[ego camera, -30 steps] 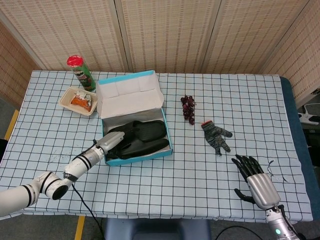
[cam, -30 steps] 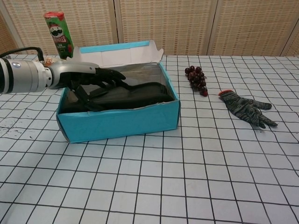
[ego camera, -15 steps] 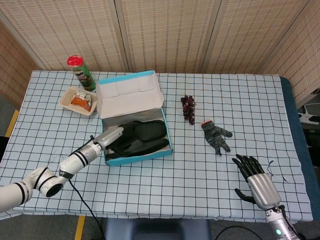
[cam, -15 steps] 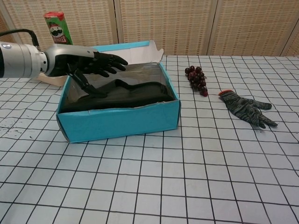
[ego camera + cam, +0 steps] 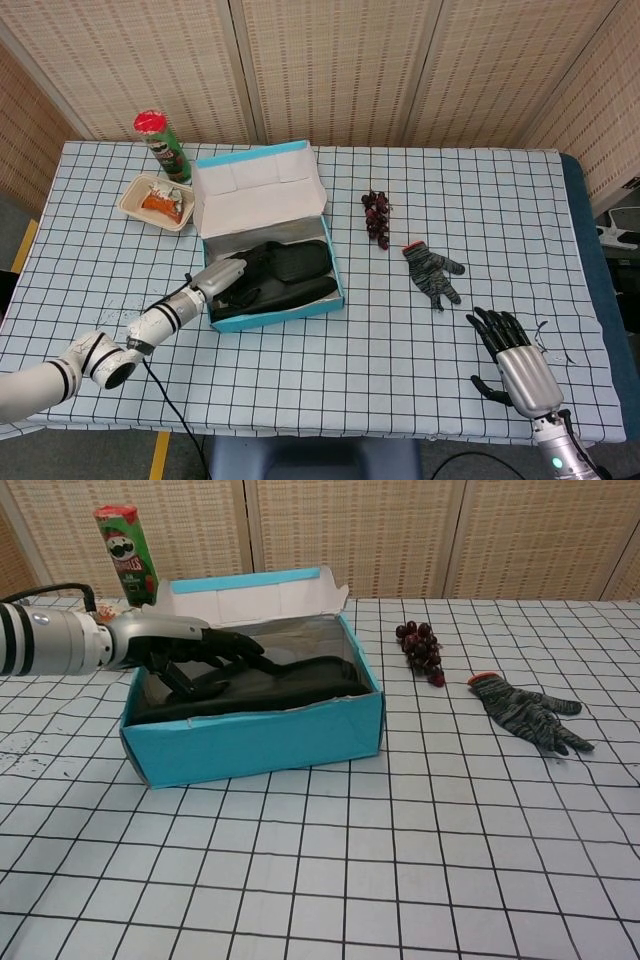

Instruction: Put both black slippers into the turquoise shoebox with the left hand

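Head view: both black slippers (image 5: 285, 278) lie inside the turquoise shoebox (image 5: 262, 190), lid up behind. The left hand (image 5: 228, 278) reaches over the box's left wall onto them — whether it grasps one cannot be told. The right hand (image 5: 512, 357) rests released at the table's near right edge.

Chest view: the left hand (image 5: 192, 652) lies on the slippers (image 5: 270, 680) — fingers (image 5: 238, 645) spread. A Pringles can (image 5: 127, 552), grapes (image 5: 421, 649) and a knit glove (image 5: 525, 712) lie around.
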Motion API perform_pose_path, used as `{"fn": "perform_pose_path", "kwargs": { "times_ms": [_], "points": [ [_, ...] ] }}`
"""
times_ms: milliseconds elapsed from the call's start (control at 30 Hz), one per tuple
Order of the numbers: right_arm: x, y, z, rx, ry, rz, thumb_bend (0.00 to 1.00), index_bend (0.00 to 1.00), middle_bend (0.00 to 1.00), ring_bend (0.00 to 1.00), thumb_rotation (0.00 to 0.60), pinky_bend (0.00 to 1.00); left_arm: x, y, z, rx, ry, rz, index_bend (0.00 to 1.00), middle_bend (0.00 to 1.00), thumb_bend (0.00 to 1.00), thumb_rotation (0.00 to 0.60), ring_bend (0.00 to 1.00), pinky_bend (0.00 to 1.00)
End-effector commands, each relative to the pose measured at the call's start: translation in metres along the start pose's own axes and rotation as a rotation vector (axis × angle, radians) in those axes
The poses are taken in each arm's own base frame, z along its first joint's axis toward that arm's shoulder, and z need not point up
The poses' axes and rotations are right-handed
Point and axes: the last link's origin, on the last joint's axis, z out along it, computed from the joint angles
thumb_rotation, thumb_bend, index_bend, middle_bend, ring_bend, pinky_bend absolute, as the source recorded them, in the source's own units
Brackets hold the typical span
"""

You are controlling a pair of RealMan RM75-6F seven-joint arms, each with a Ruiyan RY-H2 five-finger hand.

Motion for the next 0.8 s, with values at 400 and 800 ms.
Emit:
{"fn": "perform_pose_path", "kwargs": {
  "times_ms": [400,800],
  "points": [
    [0.002,0.000,-0.001,0.000,0.011,0.000,0.16,0.00,0.00,0.00,0.600,0.00,-0.013,-0.010,0.005,0.019,-0.002,0.028,0.00,0.00,0.27,0.600,0.00,0.00],
    [0.002,0.000,-0.003,0.008,0.008,0.003,0.16,0.00,0.00,0.00,0.600,0.00,0.023,0.012,-0.016,-0.058,0.083,-0.071,0.00,0.00,0.29,0.600,0.00,0.00]
  ]
}}
